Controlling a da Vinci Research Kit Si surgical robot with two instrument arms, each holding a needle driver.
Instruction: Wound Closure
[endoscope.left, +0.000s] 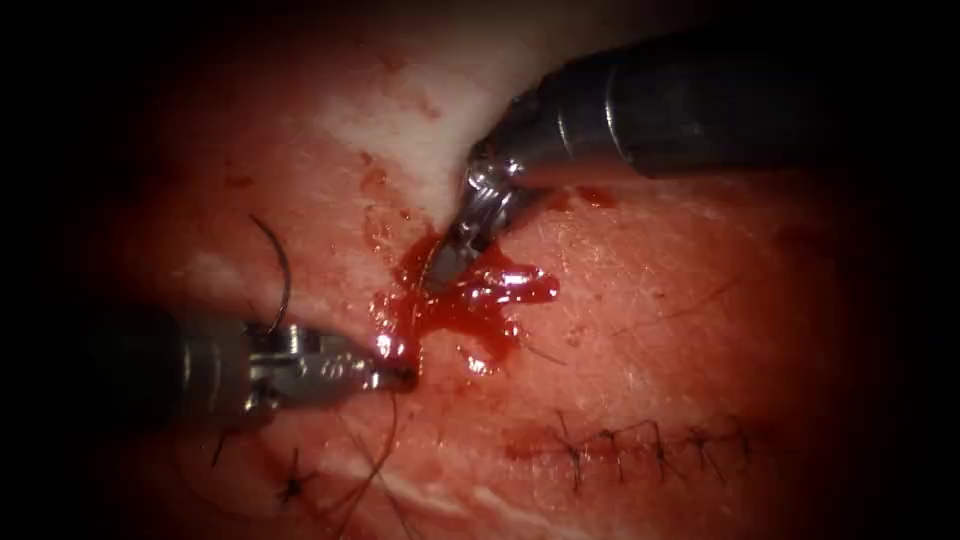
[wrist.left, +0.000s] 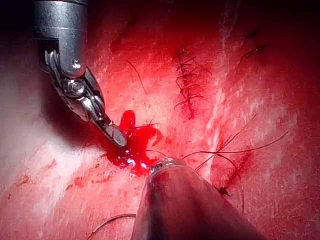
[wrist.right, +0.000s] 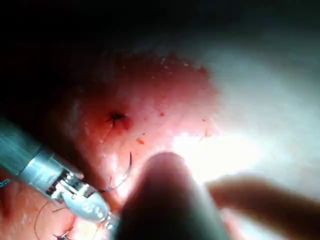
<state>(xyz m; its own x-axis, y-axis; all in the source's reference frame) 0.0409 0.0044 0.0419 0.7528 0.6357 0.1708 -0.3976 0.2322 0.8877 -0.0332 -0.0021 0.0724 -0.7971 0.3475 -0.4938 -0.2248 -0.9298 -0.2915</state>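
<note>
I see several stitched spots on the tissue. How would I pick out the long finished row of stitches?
Start at the pool of red fluid in the middle of the tissue, where the right tool dips its tip. Look below and to the right of it for the row of stitches. Unlike the single dark knot below the left tool, it is a ladder of several dark cross-stitches.

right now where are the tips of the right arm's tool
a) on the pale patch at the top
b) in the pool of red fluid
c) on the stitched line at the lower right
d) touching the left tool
b) the right tool points down into the red fluid on the tissue, apart from the left tool and well away from the row of stitches.
</note>
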